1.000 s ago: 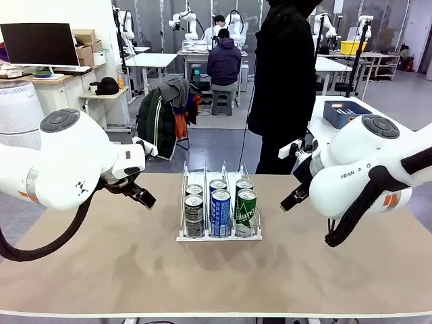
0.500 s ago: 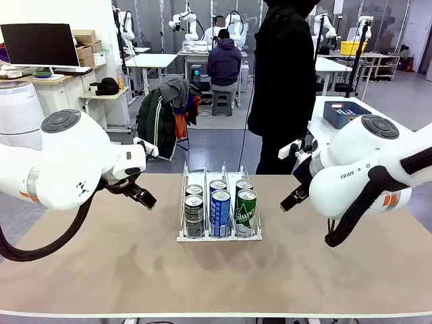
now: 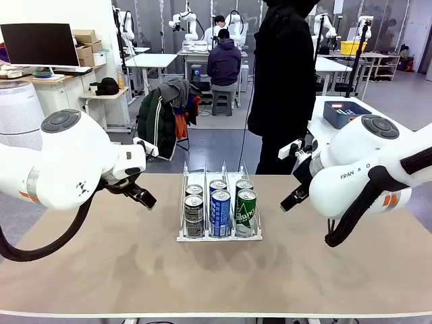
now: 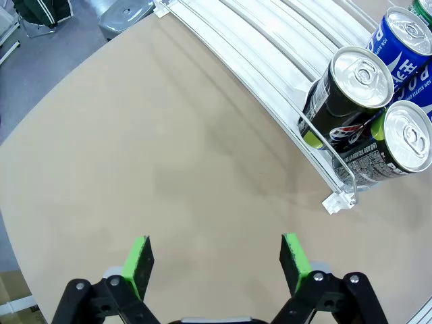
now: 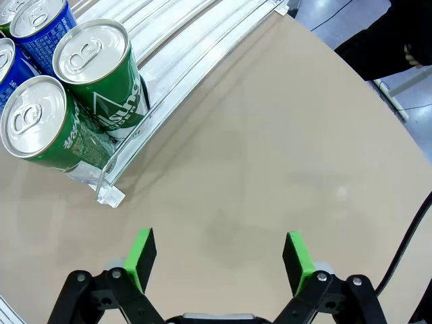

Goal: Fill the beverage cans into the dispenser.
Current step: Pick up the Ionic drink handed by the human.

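The clear dispenser (image 3: 219,235) stands at the table's middle, with several cans in its three lanes: dark cans (image 3: 194,214) on the left, blue cans (image 3: 220,211) in the middle, green cans (image 3: 246,210) on the right. My left gripper (image 3: 144,197) hovers left of the rack; its pads (image 4: 138,264) stand wide apart over bare table, with the dark cans (image 4: 352,88) off to the upper right. My right gripper (image 3: 292,198) hovers right of the rack, its pads (image 5: 296,262) spread, nothing between them, the green cans (image 5: 98,67) at upper left.
A person in a black coat (image 3: 282,74) stands at the far side of the table. A blue tub (image 3: 345,113) sits on another table behind my right arm. Bare tabletop (image 3: 216,277) lies in front of the rack.
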You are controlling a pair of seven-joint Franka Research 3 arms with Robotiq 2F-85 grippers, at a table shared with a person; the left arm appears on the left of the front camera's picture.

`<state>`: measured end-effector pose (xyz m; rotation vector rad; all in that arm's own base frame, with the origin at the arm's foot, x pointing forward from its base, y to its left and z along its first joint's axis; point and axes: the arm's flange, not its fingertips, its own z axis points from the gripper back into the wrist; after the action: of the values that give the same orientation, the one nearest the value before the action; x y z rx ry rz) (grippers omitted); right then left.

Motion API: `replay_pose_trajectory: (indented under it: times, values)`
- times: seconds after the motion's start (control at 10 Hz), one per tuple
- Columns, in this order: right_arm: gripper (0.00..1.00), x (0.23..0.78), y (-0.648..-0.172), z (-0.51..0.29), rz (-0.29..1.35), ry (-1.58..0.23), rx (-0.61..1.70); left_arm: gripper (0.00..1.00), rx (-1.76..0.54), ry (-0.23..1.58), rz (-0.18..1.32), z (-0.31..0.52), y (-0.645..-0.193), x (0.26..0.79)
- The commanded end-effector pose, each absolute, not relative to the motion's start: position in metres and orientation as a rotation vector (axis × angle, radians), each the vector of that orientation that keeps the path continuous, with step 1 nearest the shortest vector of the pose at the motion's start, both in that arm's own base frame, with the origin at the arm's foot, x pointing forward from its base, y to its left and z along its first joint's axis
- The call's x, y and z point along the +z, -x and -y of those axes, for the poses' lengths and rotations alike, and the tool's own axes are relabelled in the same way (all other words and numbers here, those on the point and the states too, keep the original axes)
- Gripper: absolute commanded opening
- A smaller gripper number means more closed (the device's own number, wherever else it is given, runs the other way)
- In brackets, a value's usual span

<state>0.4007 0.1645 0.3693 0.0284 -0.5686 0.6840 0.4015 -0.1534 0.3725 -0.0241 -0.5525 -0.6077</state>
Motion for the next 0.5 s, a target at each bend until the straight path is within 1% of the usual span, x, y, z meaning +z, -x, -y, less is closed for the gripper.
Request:
replay_pose_trajectory:
  times: [0.0, 0.1, 0.2, 0.4]
  values:
    - [1.0, 0.369, -0.401, -0.165, 0.569, -0.028, 0.684, 1.0, -0.604, 0.024, 0.552, 0.152, -0.402, 0.372]
    - [1.0, 0.369, -0.401, -0.165, 0.569, -0.028, 0.684, 1.0, -0.608, 0.024, 0.552, 0.153, -0.401, 0.373]
    - [1.0, 0.377, -0.408, -0.155, 0.565, -0.091, 0.691, 1.0, -0.646, 0.066, 0.548, 0.159, -0.402, 0.383]
    - [1.0, 0.402, -0.413, -0.136, 0.547, -0.243, 0.651, 1.0, -0.718, 0.195, 0.499, 0.141, -0.403, 0.41]
